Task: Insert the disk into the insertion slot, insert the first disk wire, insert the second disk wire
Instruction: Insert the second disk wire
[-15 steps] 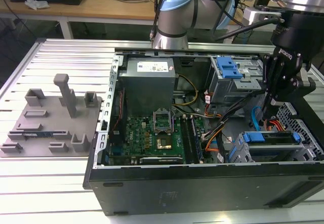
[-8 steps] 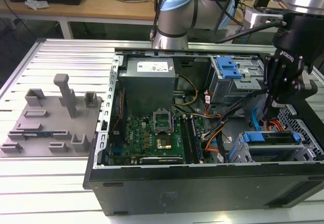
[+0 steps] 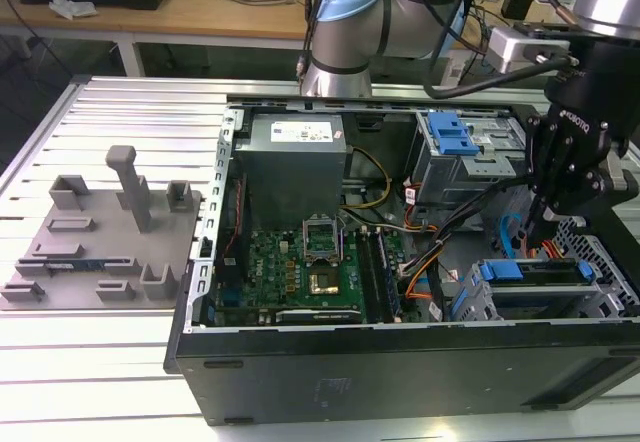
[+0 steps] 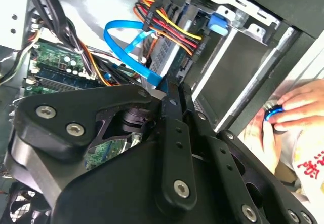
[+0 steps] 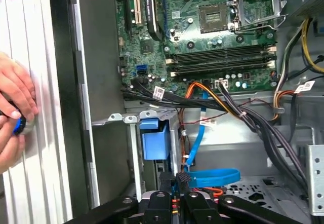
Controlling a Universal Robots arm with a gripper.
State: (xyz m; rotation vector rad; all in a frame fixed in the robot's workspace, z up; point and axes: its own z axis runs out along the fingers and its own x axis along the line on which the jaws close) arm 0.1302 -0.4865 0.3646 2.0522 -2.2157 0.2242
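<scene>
The disk [image 3: 545, 272], silver in its blue carrier, lies inside the insertion slot [image 3: 603, 262], the grey perforated cage at the exterior view's right. My gripper [image 3: 530, 237] hangs just above the disk's end. In both wrist views its fingers are pressed together on the plug end of the second disk wire [image 4: 144, 67], a light-blue flat cable that loops away from the gripper [image 5: 183, 177]. The first disk wire [image 4: 174, 29], an orange, red and black bundle, runs to the disk's edge just beyond the gripper [image 4: 171, 88].
A person's hand [image 4: 291, 113] holds a small blue knob outside the case wall; the hand [image 5: 12, 107] rests on the ribbed table. An upper bay with a blue latch plate [image 3: 450, 134], the motherboard [image 3: 305, 257] and black cable bundles [image 5: 253, 117] crowd the case.
</scene>
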